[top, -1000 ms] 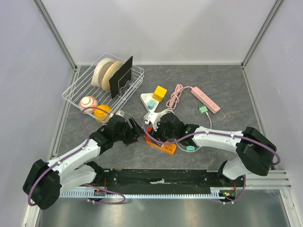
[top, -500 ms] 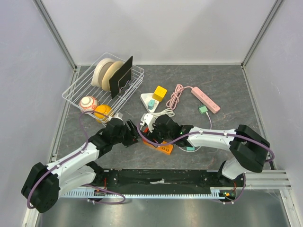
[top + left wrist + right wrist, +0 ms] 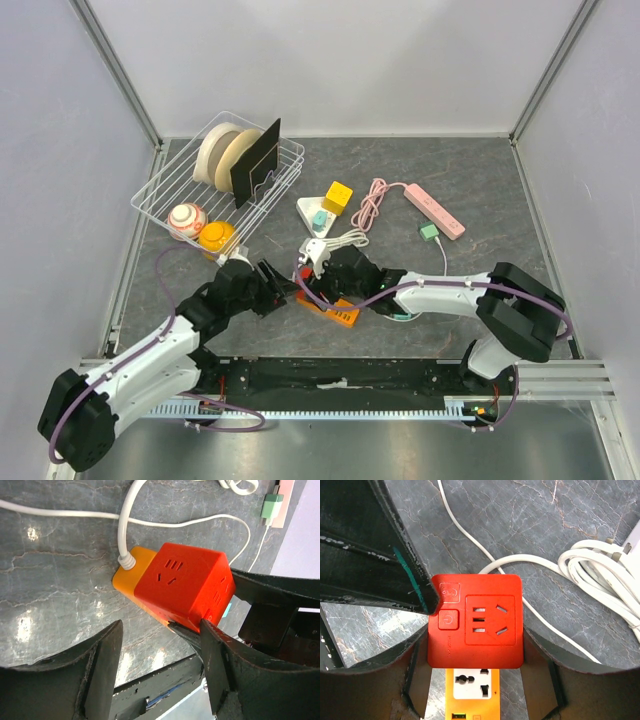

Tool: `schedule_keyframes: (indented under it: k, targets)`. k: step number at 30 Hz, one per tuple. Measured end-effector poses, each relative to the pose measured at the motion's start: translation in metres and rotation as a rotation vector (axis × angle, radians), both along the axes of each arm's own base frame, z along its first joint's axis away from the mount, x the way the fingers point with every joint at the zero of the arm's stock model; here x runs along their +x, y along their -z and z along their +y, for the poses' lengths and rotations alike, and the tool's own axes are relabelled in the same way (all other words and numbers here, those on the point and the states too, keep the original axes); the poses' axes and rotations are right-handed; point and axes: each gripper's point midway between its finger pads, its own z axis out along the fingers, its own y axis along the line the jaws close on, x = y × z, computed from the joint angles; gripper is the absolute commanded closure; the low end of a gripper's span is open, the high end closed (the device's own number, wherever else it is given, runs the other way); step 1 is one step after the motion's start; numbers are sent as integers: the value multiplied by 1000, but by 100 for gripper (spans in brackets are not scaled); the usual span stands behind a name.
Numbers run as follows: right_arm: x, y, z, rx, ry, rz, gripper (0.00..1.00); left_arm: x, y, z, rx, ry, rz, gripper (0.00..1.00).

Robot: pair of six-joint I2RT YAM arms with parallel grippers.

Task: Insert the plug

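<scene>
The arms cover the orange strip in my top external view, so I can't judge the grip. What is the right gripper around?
Observer: The right gripper has a finger on each side of a red socket cube that sits on the orange strip.
Operator: Which way does the cube's socket face?
Observer: Up toward the right wrist camera. It is empty, with a power button beside it.
Operator: And the left gripper?
Observer: The left gripper is open, with one fingertip right at the cube's corner.
</scene>
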Motion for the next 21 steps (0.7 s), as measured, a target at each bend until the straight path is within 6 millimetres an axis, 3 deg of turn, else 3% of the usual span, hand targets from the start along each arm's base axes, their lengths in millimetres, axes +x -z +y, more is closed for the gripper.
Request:
schedule_keyframes:
  k: [2,3,5,6,9,17,21]
  targets:
    - [0,-1,1,13,4,-1,88,-3,0,1,1,2,5,32]
    - [0,-3,1,21,7,-3,71,-5,0,2,2,3,7,31]
    - [-1,-5,1,29,11,-5,54,-7,0,3,4,4,11,32]
    - [-3,-5,1,30,10,-4,41,-8,0,3,3,7,14,31]
    - [-11,-7,-3,23,13,11,25,-12,0,0,-3,26,24,31]
    - [-49,13,-36,-129,12,162,5,-16,0,2,12,35,43,31]
    - [-52,-3,-39,-115,27,181,5,-17,1,2,17,37,46,31]
